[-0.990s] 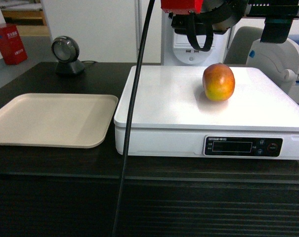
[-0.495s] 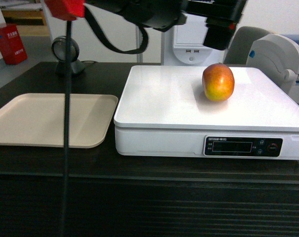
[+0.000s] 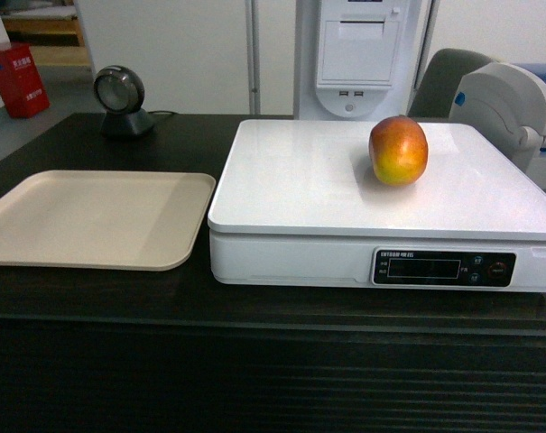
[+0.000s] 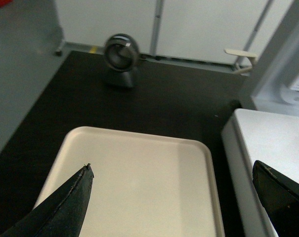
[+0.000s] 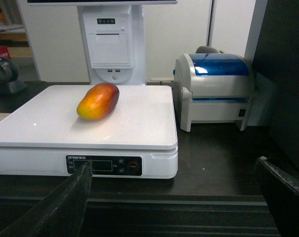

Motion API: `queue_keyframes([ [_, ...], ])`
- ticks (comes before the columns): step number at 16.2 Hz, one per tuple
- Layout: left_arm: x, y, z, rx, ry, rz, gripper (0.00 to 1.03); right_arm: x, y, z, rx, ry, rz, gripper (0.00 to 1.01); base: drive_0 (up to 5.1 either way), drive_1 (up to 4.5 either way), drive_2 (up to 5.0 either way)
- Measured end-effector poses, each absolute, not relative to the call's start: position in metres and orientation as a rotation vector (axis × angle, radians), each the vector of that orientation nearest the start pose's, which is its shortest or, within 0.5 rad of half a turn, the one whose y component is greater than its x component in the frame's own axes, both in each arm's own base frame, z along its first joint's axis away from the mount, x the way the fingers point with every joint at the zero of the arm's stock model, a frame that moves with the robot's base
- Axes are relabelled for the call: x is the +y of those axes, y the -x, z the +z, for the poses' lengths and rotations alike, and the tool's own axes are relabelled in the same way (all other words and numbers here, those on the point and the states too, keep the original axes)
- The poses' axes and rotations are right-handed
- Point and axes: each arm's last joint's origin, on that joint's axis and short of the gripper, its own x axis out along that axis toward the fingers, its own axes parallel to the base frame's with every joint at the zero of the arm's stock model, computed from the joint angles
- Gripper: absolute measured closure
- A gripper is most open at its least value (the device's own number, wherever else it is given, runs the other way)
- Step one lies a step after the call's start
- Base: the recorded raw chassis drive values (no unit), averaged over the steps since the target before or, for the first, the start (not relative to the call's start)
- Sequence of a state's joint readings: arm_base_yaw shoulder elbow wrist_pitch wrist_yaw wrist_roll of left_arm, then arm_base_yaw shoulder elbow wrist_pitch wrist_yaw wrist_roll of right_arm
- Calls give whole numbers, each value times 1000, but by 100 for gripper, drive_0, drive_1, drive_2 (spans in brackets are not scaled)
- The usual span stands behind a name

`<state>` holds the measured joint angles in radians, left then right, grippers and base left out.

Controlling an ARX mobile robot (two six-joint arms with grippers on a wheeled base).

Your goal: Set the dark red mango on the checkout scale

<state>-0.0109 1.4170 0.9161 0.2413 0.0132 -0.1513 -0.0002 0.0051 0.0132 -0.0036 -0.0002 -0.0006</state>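
The robot arm that was hanging across the top of the head view, with its red part, black strap and dark cable running down in front of the scale (image 3: 345,194), is no longer being seen there. The white machine (image 3: 361,54) behind the scale and the grey scanner (image 3: 121,99) on the checkout (image 3: 164,298) are now being shown unobstructed. The space above the dark red mango (image 3: 398,150) is no longer being occupied by any arm.

walls: we see white panels (image 3: 173,54) | floor: grey (image 4: 21,69) | left rear: red box (image 3: 17,79)
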Motion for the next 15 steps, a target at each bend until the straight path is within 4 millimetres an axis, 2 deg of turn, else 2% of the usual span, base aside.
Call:
queue_keyframes([
  [2, 20, -273, 279, 165, 172, 36, 5, 0, -97, 167, -5, 1, 0, 3, 0, 0, 0],
  [3, 23, -253, 280, 116, 166, 47, 5, 0, -97, 167, -4, 1, 0, 3, 0, 0, 0],
  [5, 24, -228, 270, 88, 113, 68, 5, 0, -97, 167, -4, 1, 0, 3, 0, 0, 0],
  [7, 26, -215, 261, 111, 80, 81, 5, 0, -97, 167, -5, 1, 0, 3, 0, 0, 0],
  [9, 19, -197, 252, -25, 23, 7, 27, 0, -97, 167, -4, 1, 0, 3, 0, 0, 0],
  [11, 7, -182, 226, 9, 18, 1, 53, 0, -97, 167, -5, 1, 0, 3, 0, 0, 0],
  [13, -1, -168, 212, 7, 17, -16, 76, 0, -97, 167, -4, 1, 0, 3, 0, 0, 0],
  [15, 0, -156, 202, -2, 18, 2, 101, 0, -97, 167, -4, 1, 0, 3, 0, 0, 0],
])
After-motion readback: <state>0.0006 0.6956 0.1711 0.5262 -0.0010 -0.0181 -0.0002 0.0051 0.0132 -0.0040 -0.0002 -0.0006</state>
